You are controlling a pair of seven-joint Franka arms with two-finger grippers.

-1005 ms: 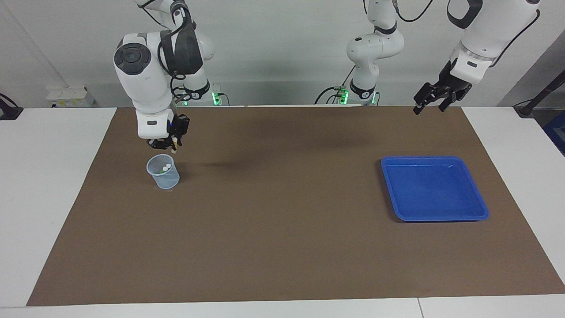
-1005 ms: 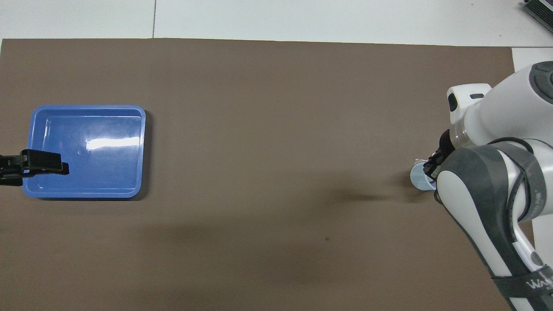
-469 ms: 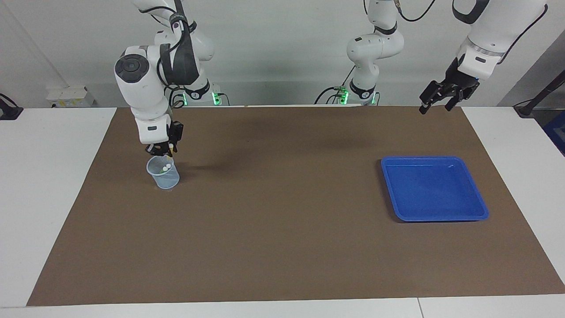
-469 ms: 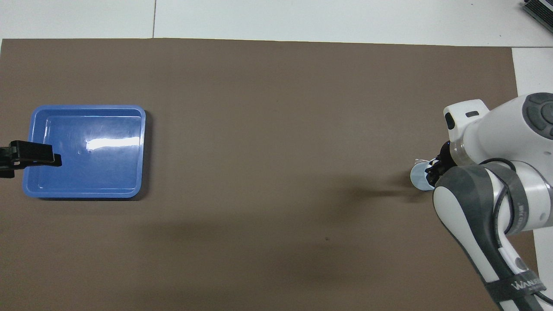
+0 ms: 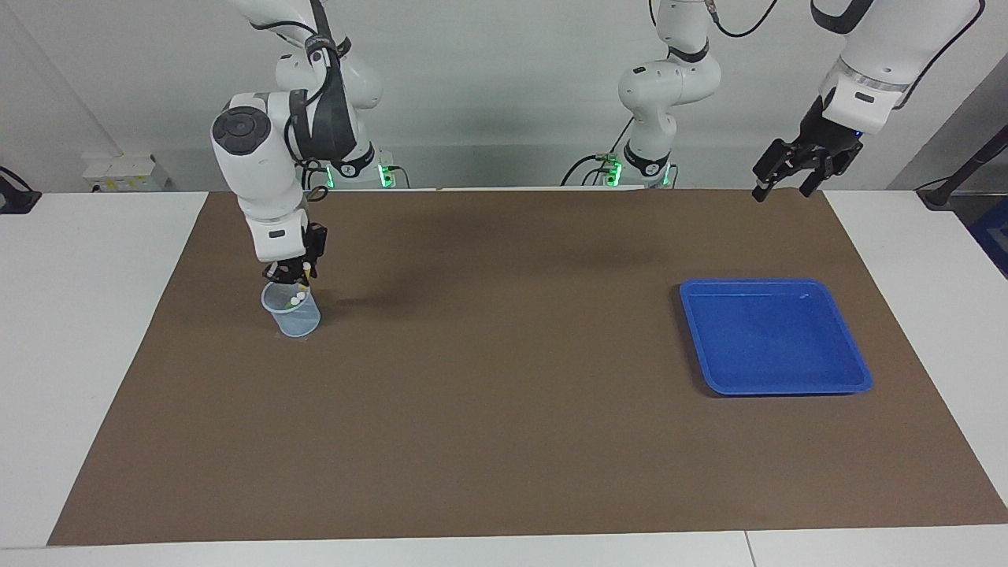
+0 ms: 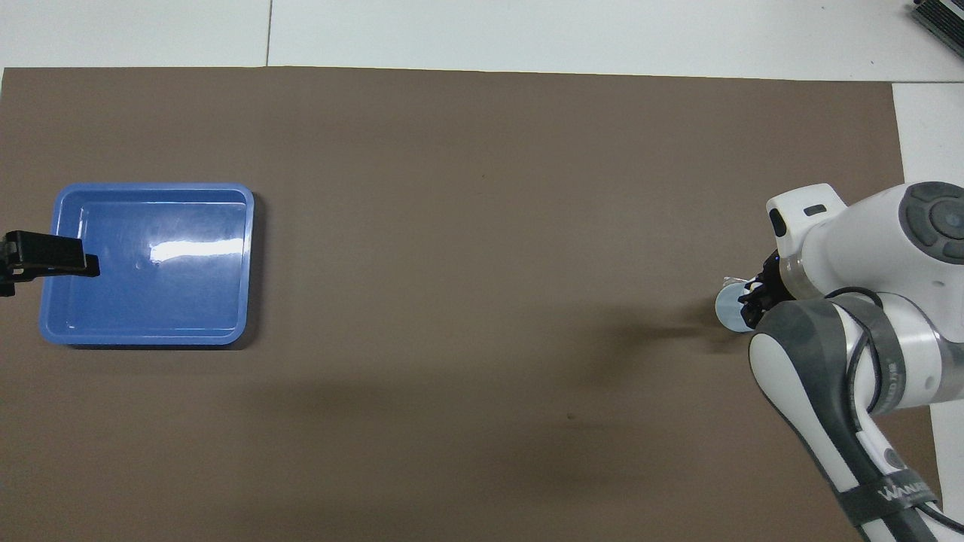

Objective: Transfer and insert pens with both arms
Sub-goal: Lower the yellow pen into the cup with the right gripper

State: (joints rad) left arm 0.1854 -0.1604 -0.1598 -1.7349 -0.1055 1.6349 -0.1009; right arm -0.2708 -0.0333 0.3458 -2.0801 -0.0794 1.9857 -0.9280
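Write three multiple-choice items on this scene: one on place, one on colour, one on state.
1. Where is the right gripper?
A. Over the tray
B. Just over the clear cup
C. On the mat's middle

2. What colour is the tray?
A. Blue
B. Red
C. Green

3. What state is the tray in?
A. Holding three pens
B. Tipped on its edge
C. Flat, nothing showing in it

Answers:
1 B: the facing view shows it at the cup's rim with a pen.
2 A: blue in both views.
3 C: its floor is bare, while the left gripper waits, raised.
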